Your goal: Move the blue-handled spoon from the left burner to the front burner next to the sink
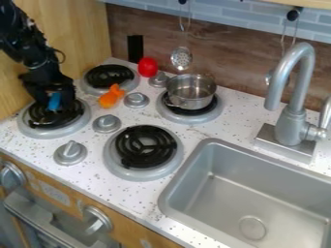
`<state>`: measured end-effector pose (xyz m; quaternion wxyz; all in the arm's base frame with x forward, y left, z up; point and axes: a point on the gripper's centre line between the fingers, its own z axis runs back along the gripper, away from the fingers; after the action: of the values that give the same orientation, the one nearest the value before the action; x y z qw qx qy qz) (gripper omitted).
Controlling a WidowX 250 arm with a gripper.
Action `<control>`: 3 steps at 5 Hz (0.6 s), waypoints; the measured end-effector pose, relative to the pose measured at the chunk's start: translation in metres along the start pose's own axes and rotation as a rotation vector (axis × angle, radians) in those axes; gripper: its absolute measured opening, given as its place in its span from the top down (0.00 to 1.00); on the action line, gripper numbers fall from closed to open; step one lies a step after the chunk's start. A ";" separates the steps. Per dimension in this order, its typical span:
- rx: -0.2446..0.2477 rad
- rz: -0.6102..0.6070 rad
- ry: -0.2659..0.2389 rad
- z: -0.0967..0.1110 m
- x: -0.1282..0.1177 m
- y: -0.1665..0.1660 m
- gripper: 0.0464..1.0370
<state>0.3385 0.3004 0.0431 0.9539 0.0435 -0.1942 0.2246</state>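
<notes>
Your gripper (pixel 54 99) is hanging over the leftmost burner (pixel 54 131), blue object (pixel 54 101) at its jaws; whether clamped, you cannot tell. Metal pot (pixel 191 92) is already sitting on another burner (pixel 188 118).

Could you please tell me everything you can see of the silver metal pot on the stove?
The round silver metal pot looks shiny, with fairly straight sides and an open top; no lid is on it, and its bare inner wall shows. A small handle seems to curve from its left side in the picture. It stands upright on the black-coiled burner with a grey ring. The silver perforated metal ladle hangs on the wall behind, apart from it.
</notes>
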 end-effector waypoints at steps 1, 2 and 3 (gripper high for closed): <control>0.023 0.001 0.021 -0.005 -0.002 0.005 0.37; 0.045 0.006 0.012 -0.005 -0.001 0.008 0.61; 0.059 -0.006 0.014 -0.006 -0.004 0.010 0.64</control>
<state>0.3333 0.3087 0.0358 0.9542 0.0704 -0.1807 0.2276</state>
